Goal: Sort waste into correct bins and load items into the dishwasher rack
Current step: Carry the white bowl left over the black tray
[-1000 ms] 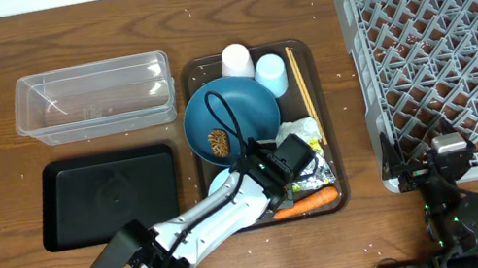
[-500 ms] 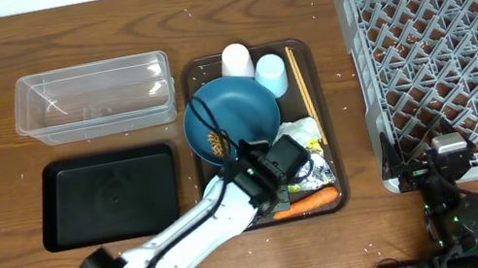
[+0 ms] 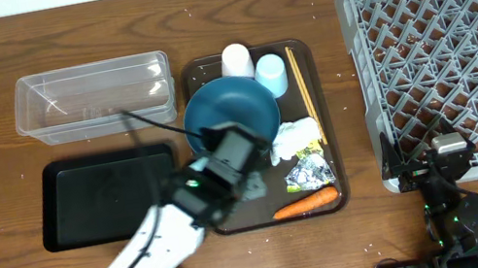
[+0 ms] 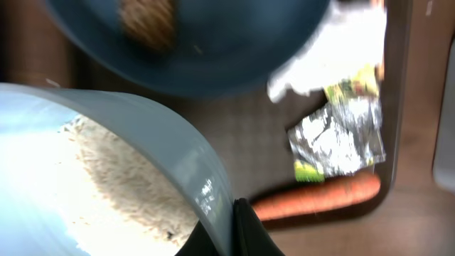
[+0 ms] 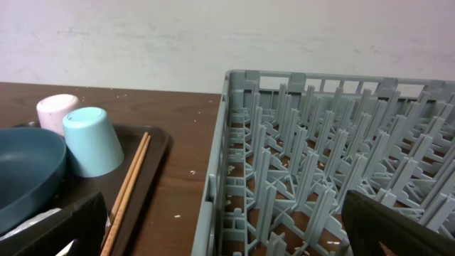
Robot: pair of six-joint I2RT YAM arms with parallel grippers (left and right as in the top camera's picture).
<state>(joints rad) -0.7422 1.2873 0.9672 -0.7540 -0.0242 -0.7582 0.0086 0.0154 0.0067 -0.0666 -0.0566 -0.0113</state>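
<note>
My left gripper (image 4: 238,231) is shut on the rim of the pale blue bowl (image 4: 106,156), which holds white rice (image 4: 92,178). It hangs over the brown tray's left part (image 3: 225,166). Below it lie the dark-blue plate (image 4: 213,57) with a brown lump (image 4: 147,21), the tissue (image 3: 297,136), foil (image 3: 310,174), a green-yellow wrapper (image 4: 306,171) and the carrot (image 3: 308,204). The white cup (image 3: 236,59), light-blue cup (image 3: 271,73) and chopsticks (image 3: 304,93) sit at the tray's far end. My right gripper (image 3: 441,158) is open and empty by the grey rack (image 3: 452,57).
The clear tub (image 3: 95,100) stands at the back left. The black tray (image 3: 107,197) lies in front of it, just left of my left arm. The brown serving tray (image 3: 309,53) lies between these bins and the rack.
My left gripper has moved left across the brown tray with the bowl in it, uncovering the foil and tissue. The right arm has not moved.
</note>
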